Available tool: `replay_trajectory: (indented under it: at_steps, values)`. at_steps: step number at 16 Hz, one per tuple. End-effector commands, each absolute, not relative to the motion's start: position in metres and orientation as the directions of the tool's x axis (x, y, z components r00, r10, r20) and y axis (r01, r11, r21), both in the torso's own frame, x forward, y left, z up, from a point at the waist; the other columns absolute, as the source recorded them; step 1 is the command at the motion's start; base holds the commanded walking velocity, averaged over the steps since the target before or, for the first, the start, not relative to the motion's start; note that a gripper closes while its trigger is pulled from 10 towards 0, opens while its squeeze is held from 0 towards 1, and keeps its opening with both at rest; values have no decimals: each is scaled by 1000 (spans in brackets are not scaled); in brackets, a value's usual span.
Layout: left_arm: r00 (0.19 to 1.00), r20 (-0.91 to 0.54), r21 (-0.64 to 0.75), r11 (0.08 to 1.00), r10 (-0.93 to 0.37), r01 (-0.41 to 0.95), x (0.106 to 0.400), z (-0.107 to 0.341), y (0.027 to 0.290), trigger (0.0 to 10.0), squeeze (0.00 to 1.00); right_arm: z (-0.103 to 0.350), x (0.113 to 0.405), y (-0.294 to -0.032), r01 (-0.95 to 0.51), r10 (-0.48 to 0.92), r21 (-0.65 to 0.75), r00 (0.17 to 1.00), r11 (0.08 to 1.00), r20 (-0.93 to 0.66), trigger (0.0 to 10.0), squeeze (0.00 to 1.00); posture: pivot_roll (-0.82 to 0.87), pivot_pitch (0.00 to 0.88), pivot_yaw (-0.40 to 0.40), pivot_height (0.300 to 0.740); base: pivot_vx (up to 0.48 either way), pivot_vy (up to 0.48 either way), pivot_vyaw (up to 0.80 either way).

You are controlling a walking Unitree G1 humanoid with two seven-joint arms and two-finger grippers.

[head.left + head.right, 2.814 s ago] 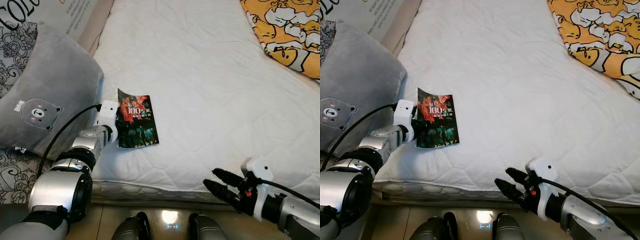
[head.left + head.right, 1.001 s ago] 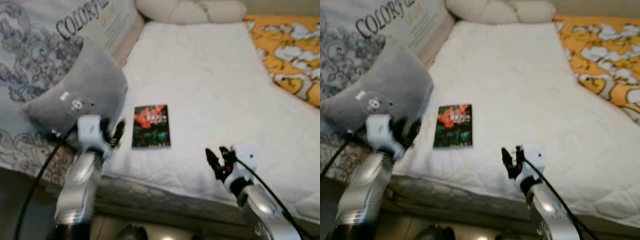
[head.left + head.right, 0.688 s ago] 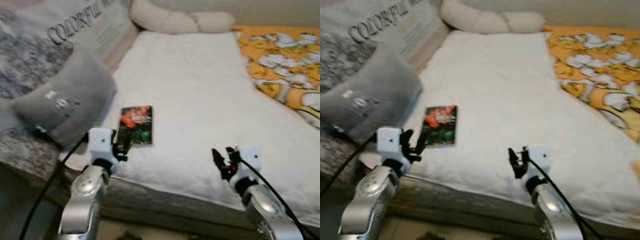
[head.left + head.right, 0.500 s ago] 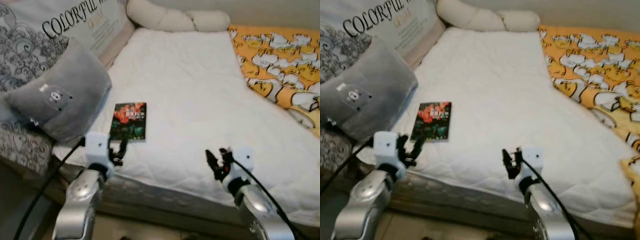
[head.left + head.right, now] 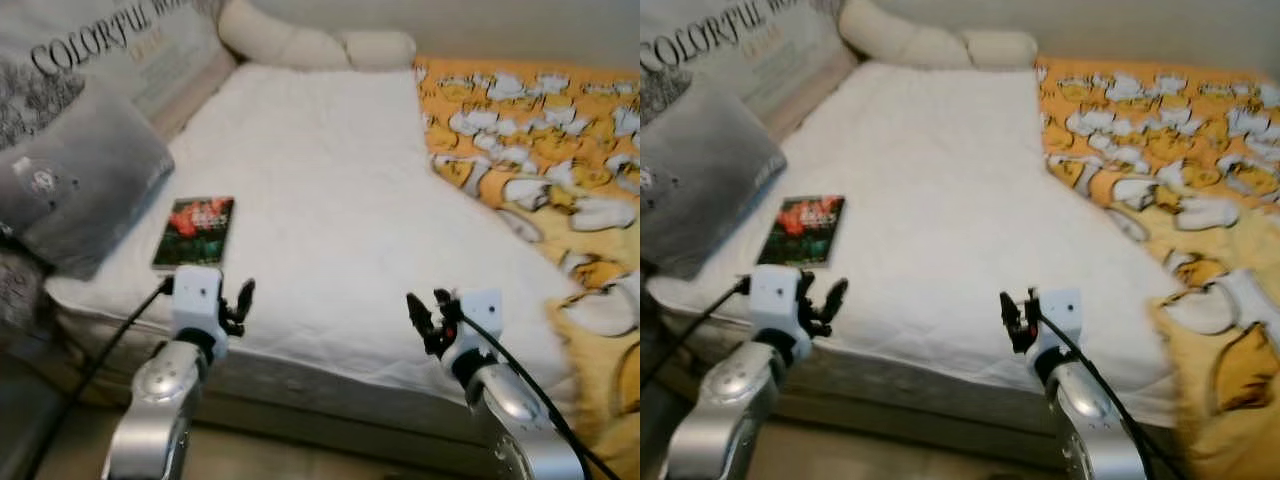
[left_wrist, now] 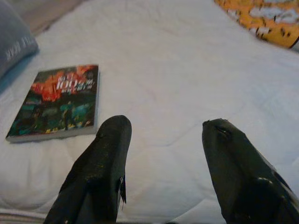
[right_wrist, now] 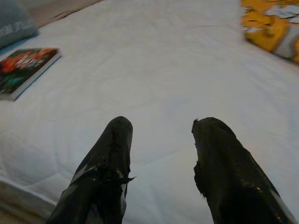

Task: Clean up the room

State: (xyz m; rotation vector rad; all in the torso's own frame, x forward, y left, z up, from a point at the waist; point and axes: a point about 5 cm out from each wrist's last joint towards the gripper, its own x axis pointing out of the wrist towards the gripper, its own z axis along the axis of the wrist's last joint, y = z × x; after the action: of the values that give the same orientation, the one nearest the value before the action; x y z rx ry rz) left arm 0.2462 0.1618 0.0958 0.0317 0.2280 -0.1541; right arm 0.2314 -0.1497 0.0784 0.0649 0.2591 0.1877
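here both grippers' jaws gape empty over the bed [image 5: 330,200]; head views show the book [image 5: 194,231] beside a grey pillow [image 5: 75,190].

Head stereo pair looking down from the bed's near edge across the white mattress [image 5: 330,190]; wrist views low, facing far, sharing the book [image 6: 56,101].

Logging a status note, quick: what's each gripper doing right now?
Left gripper: open, holding nothing, above the bed's near edge.
Right gripper: open, holding nothing.
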Motion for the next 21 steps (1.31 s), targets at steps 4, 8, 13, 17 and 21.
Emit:
replay_trajectory:
  at_steps: [4,8,13,17,21]
  values:
    - [958,-232,12,985,-167,175,241,94,154,10000,0,79,232,-149,-209,212,39,945,977,-250,10000,0,-86,57,45,740,0,-480,0]
    - [964,-230,-17,991,-136,135,242,94,154,10000,0,82,237,-145,-222,222,30,944,975,-242,10000,0,-93,56,40,740,0,-217,0]
    - [971,-191,5,989,-146,150,245,100,158,10000,0,83,240,-141,-238,241,42,940,970,-243,10000,0,-92,52,43,740,0,0,0]
    - [972,-185,-13,989,-146,146,248,102,162,10000,0,83,248,-138,-235,239,47,938,971,-250,10000,0,-93,53,47,740,198,0,-541]
    - [972,-186,-15,989,-146,146,248,102,164,10000,0,86,257,-134,-249,251,40,938,968,-240,10000,0,-86,53,41,740,292,0,-542]
